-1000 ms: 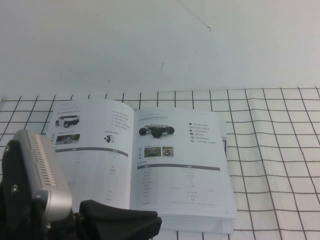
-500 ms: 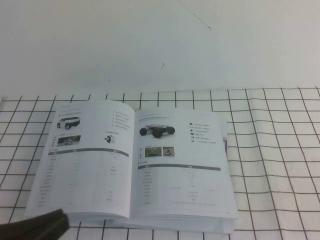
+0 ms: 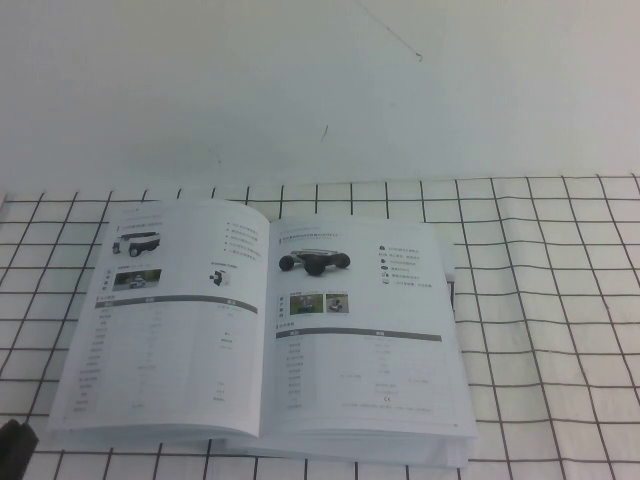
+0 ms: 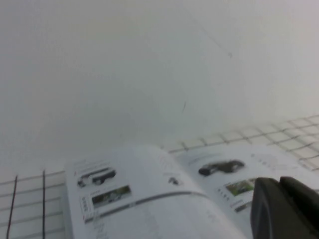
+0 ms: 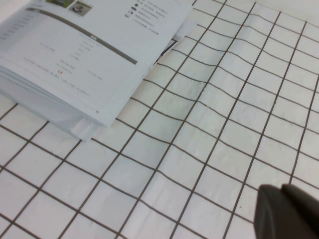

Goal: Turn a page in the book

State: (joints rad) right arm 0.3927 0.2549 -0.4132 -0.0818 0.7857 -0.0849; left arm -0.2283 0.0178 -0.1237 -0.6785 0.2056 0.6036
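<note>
The book (image 3: pixel 265 330) lies open and flat on the grid-marked table, a thick white catalogue. Both facing pages show vehicle photos above a table. The left-hand page (image 3: pixel 165 320) lies flat; no side with red checker squares shows. My left gripper (image 4: pixel 279 186) is shut and empty, well above the table at the book's near left side; only a dark tip of it shows at the bottom-left corner of the high view (image 3: pixel 15 440). My right gripper (image 5: pixel 281 190) is shut and empty over bare grid squares, to the right of the book's near right corner (image 5: pixel 89 124). It is out of the high view.
The white table cover with black grid lines (image 3: pixel 540 330) spreads right of and behind the book. A plain white wall (image 3: pixel 320 90) rises behind the table. The cover is slightly creased near the book's right edge (image 5: pixel 199 99).
My left arm has drawn back from over the book's near left part and dropped almost out of the high view. The book and its pages lie unchanged.
</note>
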